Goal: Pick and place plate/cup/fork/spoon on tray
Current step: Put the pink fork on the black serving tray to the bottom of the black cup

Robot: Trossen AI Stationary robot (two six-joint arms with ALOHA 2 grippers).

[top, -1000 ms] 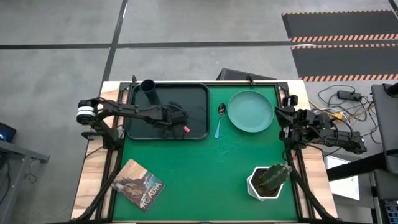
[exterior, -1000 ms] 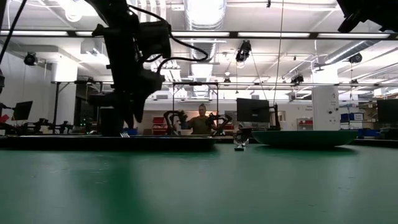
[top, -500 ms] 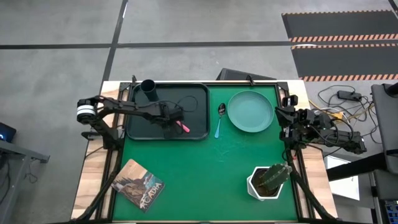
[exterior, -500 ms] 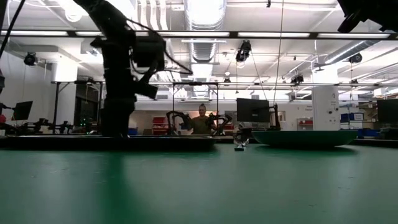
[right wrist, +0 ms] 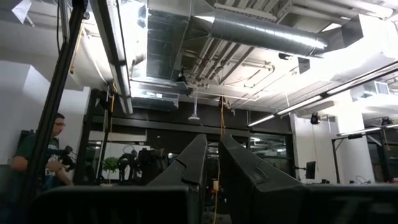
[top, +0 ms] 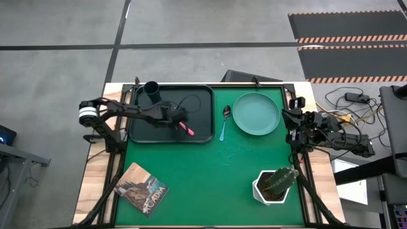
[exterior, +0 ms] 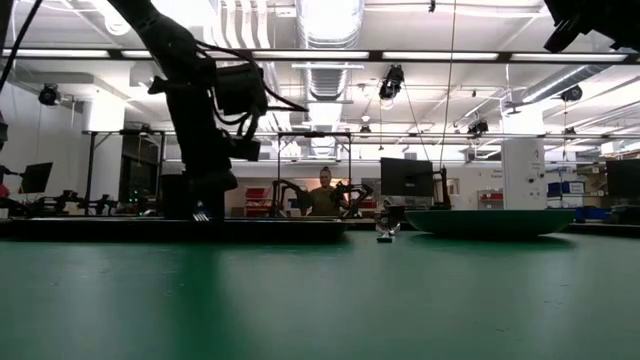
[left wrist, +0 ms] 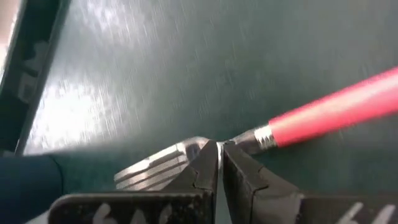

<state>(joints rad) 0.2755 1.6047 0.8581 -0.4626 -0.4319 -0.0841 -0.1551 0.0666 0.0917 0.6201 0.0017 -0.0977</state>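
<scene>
Fork [left wrist: 292, 127] is what your left hand [left wrist: 219, 163] has got: the fingers are pinched together right at the neck, where the silver tines meet the pink-red handle. From the wrist camera you can see the tines fanning out to one side of the fingertips and the handle running off to the other, with the dark floor of the tray [left wrist: 124, 56] behind it all. Whether the fork is touching the tray floor or just above it, can't tell.

From above, your left hand [top: 177, 118] sits over the middle of the tray [top: 203, 95], and the pink handle [top: 189, 130] pokes out toward the tray's near right corner. The cup [top: 152, 92] stands upright in the tray's far left corner, well apart from the hand.

Just off the tray's right edge, the spoon [top: 224, 122] lies on the green worktop [top: 210, 178], bowl end away from you, blue handle toward you. The plate [top: 256, 114] is right beside it, also on the worktop.

Your right hand [top: 294, 119] is parked at the right edge of the worktop, next to the plate, with its fingers close together and nothing between them. A potted plant [top: 275, 184] and a book [top: 141, 189] sit along the near side.
</scene>
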